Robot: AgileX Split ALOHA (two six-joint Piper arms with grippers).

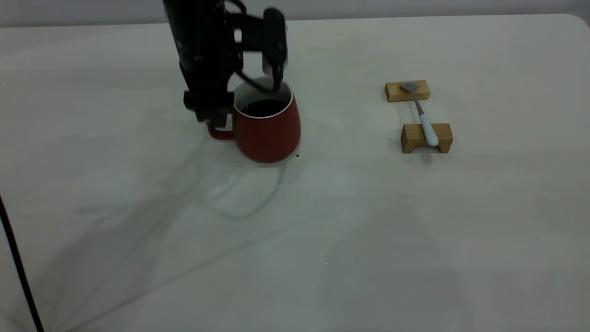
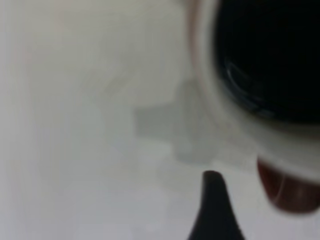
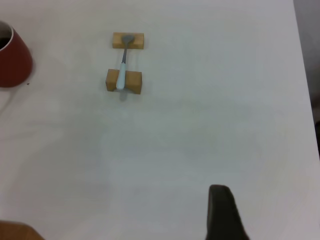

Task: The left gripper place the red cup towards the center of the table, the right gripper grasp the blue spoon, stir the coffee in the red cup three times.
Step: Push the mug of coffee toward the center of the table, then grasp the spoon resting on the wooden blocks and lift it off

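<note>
Exterior camera faces the table (image 1: pixel 322 258) from above, left wrist pressed close, right wrist high, both wrists sharing the red cup (image 3: pixel 12 60).

The left gripper (image 1: pixel 216 121) is all black and chunky, with a thick round body, a flat black bracket on one side and a thin black cable looping down. The right gripper shows only one black pointed finger (image 3: pixel 224 215).
</note>
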